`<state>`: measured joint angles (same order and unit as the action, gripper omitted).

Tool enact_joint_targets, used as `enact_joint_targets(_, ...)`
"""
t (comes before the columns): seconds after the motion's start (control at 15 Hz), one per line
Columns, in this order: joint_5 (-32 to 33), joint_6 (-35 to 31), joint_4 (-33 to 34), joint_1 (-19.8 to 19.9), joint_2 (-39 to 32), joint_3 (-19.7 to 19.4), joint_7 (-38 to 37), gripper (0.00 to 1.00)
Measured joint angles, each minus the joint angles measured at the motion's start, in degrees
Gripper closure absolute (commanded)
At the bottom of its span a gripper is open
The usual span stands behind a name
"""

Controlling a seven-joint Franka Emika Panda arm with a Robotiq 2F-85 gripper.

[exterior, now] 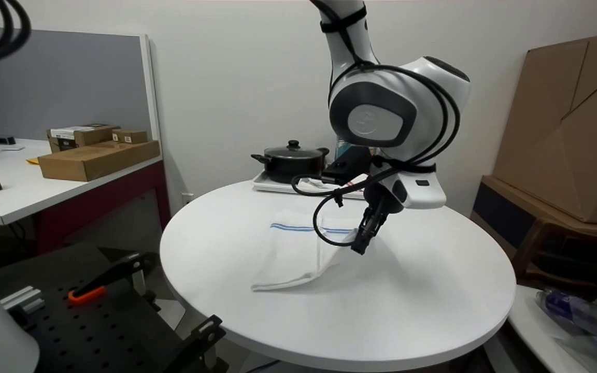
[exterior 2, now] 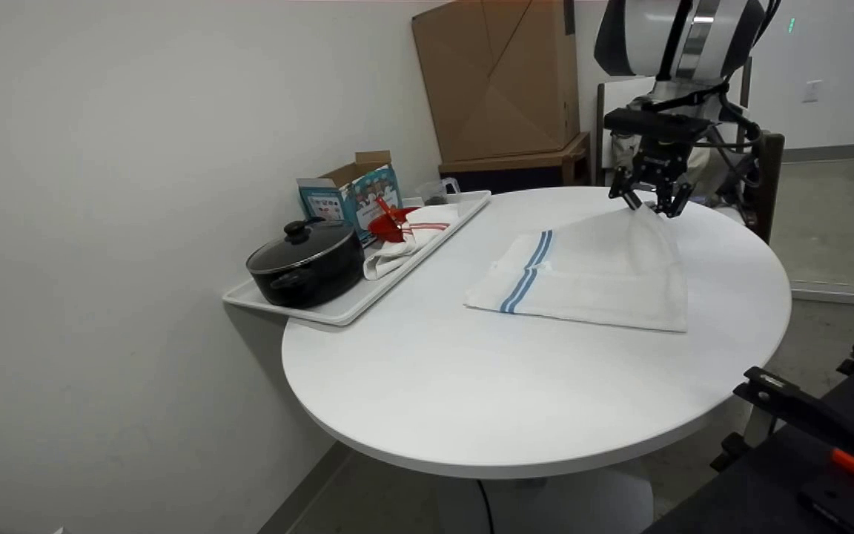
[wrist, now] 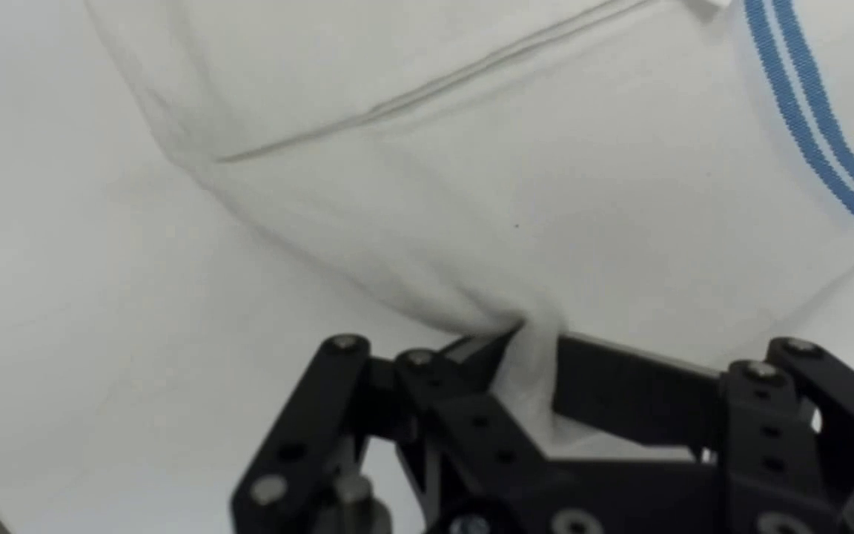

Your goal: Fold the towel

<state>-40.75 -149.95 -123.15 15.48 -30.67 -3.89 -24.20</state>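
The white towel with blue stripes lies on the round white table, in both exterior views (exterior: 290, 256) (exterior 2: 605, 278). It also fills much of the wrist view (wrist: 642, 193), with a crease across it and its blue stripes at the upper right. My gripper is at one corner of the towel in both exterior views (exterior: 363, 243) (exterior 2: 651, 205). In the wrist view the gripper (wrist: 534, 363) is shut on a bunched bit of the towel, which passes between the two fingers. That corner is raised a little above the table; most of the towel lies flat.
The table (exterior 2: 471, 400) has a white tray (exterior 2: 345, 315) at its edge by the wall. The tray holds a black lidded pot (exterior 2: 308, 263), a blue box (exterior 2: 353, 196), a red item (exterior 2: 390, 225) and a red-striped cloth (exterior 2: 412, 241).
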Motion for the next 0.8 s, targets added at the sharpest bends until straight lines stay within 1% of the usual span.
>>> enact_joint_targets(0.2,-0.56,-0.35,-0.43,-0.80,1.17,-0.15,0.32,0.99)
enact_joint_targets(0.4,1.05,-1.33,-1.30,-4.15,1.44,-0.49,0.24,1.00)
enact_joint_targets(0.6,7.06,-1.96,-2.40,-9.53,1.45,-1.30,-1.52,0.99)
enact_joint_targets(0.8,16.41,-1.86,-3.27,-15.74,1.41,-2.16,-5.59,1.00)
